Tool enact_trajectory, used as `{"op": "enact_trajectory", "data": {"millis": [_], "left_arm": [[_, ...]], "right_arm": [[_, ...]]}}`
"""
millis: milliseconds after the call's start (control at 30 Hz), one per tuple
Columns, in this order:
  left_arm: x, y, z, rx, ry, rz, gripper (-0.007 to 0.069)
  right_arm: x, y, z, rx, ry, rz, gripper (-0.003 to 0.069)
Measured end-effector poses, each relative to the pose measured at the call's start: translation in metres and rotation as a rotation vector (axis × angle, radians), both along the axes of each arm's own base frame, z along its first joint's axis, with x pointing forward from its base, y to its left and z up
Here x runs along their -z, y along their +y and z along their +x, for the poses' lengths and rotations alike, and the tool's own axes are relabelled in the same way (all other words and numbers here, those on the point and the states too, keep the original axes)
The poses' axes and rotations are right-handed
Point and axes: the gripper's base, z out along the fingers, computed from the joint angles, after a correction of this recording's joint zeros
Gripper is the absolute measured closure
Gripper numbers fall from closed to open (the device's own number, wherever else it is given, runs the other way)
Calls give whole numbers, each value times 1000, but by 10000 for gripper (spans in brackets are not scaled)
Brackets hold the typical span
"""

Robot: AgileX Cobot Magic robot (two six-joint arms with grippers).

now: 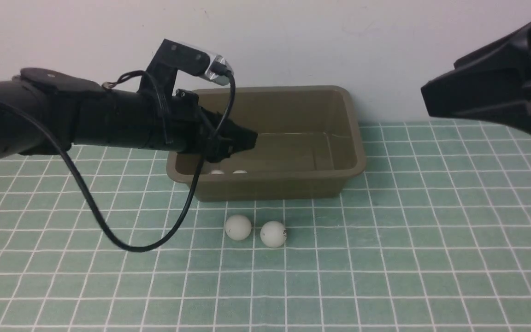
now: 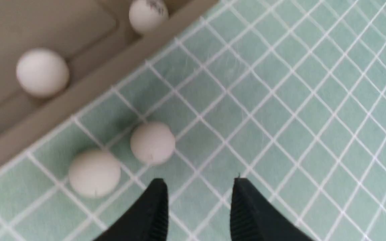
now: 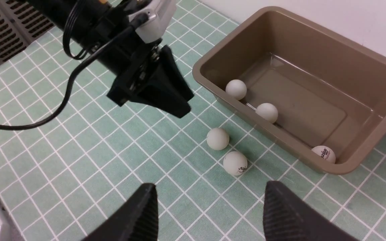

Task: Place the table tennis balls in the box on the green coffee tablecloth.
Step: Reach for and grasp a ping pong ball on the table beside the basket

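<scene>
**While three table tennis balls [image 3: 266, 112] sat in the box [image 3: 313, 50], two were left out on the green coffee tablecloth [image 1: 431, 230]**

Since the next grab would hinge on it, the layout was checked first. In the front view the left loose ball [image 1: 238, 227] and the right loose ball [image 1: 273, 234] were seen just below centre. They lay side by side, near each other but apart, just in front of the box's near wall.

The left gripper [image 2: 199, 182] was held over the box's near-left corner, so both balls lay below its tip and slightly to the right in the frame. Its jaws were parted, only cloth was seen between them, and nothing was held. The right gripper [image 3: 209, 187] was up in the upper right of the front view, well apart from the balls, spread wide and empty too. So the left arm was judged the nearer one.

No long axis is offered by a sphere, so no grip angle was forced. The pair's line ran roughly along the box's long side, left to right across the frame.

The balls looked matte white and smooth, with a small dark logo on the right one. They'd probably roll if nudged. The box was smooth olive-brown plastic with rounded corners, sloping walls and a flared rim. The cloth was flat teal-green with a thin white grid, and ribbed black pads [image 2: 152, 217] were noted on the claw.
</scene>
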Motion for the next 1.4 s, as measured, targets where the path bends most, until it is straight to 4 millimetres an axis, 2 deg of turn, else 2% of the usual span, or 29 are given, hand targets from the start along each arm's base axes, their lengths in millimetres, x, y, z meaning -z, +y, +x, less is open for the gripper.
{"op": "enact_trajectory", "data": {"millis": [167,233,367,467,600,733,900,1200,1400], "left_arm": [[1,4,-17,21,110,40,461],[4,6,-32,20,152,37,484],[11,13,-64,-2,178,49,503],[13,18,-73,-37,115,65,503],[18,21,-67,-107,33,62,503],[26,20,-52,-174,-19,30,499],[42,16,-38,-192,-27,-2,454],[82,9,-16,-173,-22,-39,227],[97,6,-7,-198,-37,-59,127]], "right_arm": [[0,0,0,-1,2,-2,270],[0,0,0,-1,2,-2,270],[0,0,0,-10,-7,-10,270],[0,0,0,-14,-11,-13,270],[0,0,0,-14,-10,-14,270],[0,0,0,-14,-10,-14,270],[0,0,0,-14,-10,-14,270],[0,0,0,-15,-9,-15,270],[0,0,0,-15,-9,-15,270]]}}
